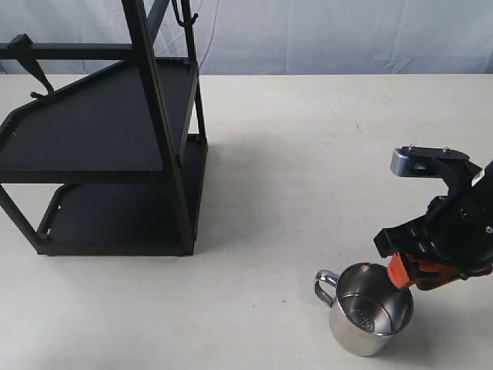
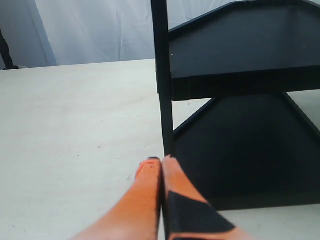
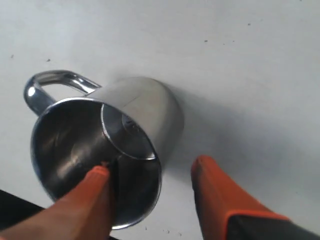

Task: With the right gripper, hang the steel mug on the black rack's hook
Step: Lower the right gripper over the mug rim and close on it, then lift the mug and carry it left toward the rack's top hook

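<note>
A pale, lightly speckled bench (image 1: 308,154) runs back to a white curtain (image 1: 347,35). At left stands the black rack (image 1: 100,123); beside it the left gripper (image 2: 162,161) has its jaws together. At right, the steel mug (image 1: 370,308) stands upright, the right gripper (image 3: 150,172) with jaws apart astride its rim.

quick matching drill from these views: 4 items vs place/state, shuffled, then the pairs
Items:
1. mug
2. rack
3. left tool
4. right tool

States:
A. fingers pressed together, near a rack post
B. open, one finger inside the mug, one outside
C. upright on the table, handle pointing toward the rack
D. two black shelves, both bare

Pairs: 1-C, 2-D, 3-A, 4-B
</note>
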You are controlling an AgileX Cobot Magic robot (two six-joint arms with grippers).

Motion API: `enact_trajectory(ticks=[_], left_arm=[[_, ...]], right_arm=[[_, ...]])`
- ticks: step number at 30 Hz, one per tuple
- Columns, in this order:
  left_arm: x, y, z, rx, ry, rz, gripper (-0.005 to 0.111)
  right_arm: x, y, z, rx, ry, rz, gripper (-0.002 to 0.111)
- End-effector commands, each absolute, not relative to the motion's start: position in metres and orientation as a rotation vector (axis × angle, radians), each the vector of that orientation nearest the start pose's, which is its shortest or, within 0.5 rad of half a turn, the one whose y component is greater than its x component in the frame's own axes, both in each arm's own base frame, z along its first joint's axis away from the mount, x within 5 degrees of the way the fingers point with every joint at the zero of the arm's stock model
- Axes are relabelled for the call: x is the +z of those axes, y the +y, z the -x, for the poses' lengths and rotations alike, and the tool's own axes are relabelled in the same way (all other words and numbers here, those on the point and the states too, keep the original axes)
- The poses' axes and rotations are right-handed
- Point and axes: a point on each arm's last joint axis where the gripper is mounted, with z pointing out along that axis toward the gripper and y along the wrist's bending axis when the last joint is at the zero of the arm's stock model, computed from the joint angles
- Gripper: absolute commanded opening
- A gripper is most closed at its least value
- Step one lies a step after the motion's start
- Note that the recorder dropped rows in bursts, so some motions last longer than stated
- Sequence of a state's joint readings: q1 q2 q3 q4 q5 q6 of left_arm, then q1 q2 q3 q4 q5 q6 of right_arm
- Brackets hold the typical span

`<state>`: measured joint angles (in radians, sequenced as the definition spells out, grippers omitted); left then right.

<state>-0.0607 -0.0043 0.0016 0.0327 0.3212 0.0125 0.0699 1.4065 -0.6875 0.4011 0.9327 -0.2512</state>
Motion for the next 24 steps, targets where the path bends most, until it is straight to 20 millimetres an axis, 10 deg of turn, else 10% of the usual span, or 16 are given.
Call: enact_trajectory(ticks=[1, 13, 19, 24], left_arm=[[0.185, -0.002, -0.054, -0.002, 1.794, -0.088, 0.000], [0.185, -0.002, -0.054, -0.002, 1.794, -0.088, 0.000], [0.185, -0.002, -0.054, -0.002, 1.794, -0.088, 0.000], [0.185, -0.002, -0.054, -0.002, 1.794, -0.088, 0.000]], right_arm=[[0.182, 0.042, -0.210, 0.469, 3.042, 0.095, 0.046], [0.160, 0.043, -0.218, 0.487, 3.112, 0.040, 0.044], [0.157, 0.044, -0.219, 0.492, 3.123, 0.031, 0.003], [0.158, 0.046, -0.222, 0.521, 3.093, 0.002, -0.001]])
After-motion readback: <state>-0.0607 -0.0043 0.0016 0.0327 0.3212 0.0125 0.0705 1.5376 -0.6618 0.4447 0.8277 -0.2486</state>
